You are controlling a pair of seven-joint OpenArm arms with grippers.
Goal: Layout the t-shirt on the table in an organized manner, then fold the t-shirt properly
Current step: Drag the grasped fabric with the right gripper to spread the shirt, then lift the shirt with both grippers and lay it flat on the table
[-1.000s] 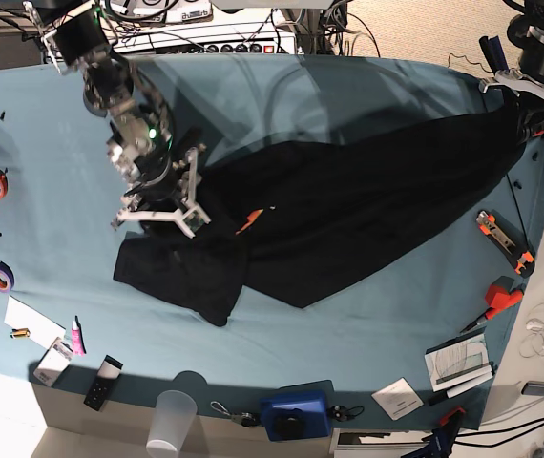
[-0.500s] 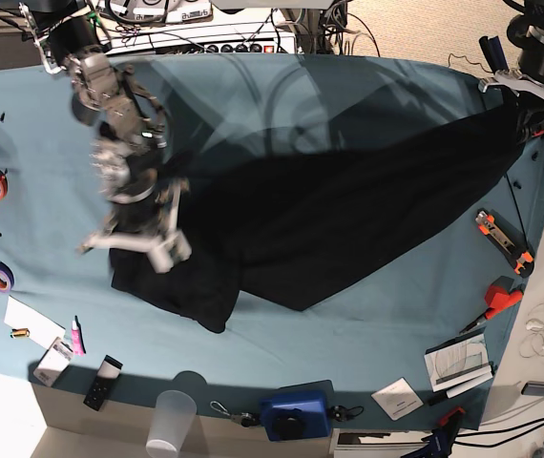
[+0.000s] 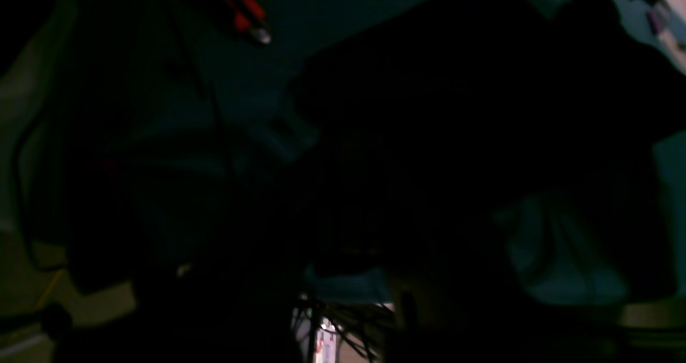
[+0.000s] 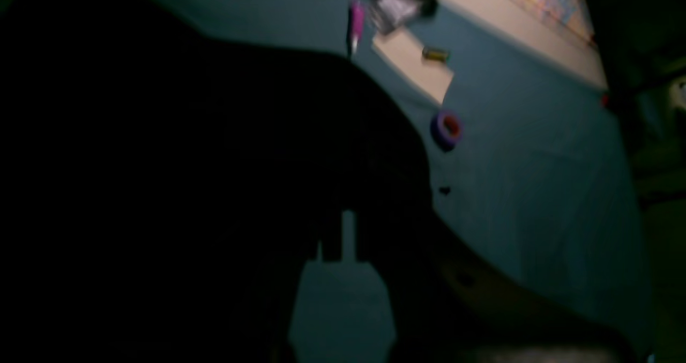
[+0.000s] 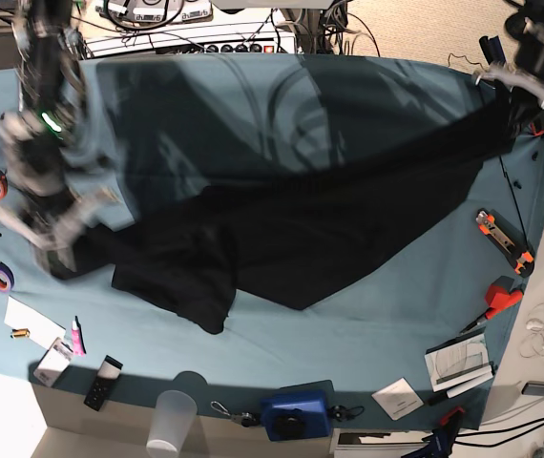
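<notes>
The t-shirt (image 5: 291,229) lies as a long black band across the table (image 5: 282,95), its long axis running from the far corner on the base view's right down toward the near side on that view's left, with a bunched, folded-under lump of cloth at the lower left end. The right gripper (image 5: 48,243) is at that left end, well above the table and motion-blurred in the base view; it appears to be pinching the shirt's edge, since a thin tongue of fabric stretches from the lump straight to it, though the jaws themselves are too smeared to see and the right wrist view shows mostly dark cloth. The left gripper (image 5: 515,86) sits at the opposite end of the shirt, at the far right corner of the table, where the fabric tapers up to it; its jaws look pressed together, seemingly on that end of the cloth, but the left wrist view is too dark to confirm. So the shirt hangs between the two arms, each nearest its own end. The right arm is stretched outward and down, forearm leaning away from the shirt; the left arm stands tall at the table's corner. The likely next need is pulling apart along this axis to flatten the lump.
</notes>
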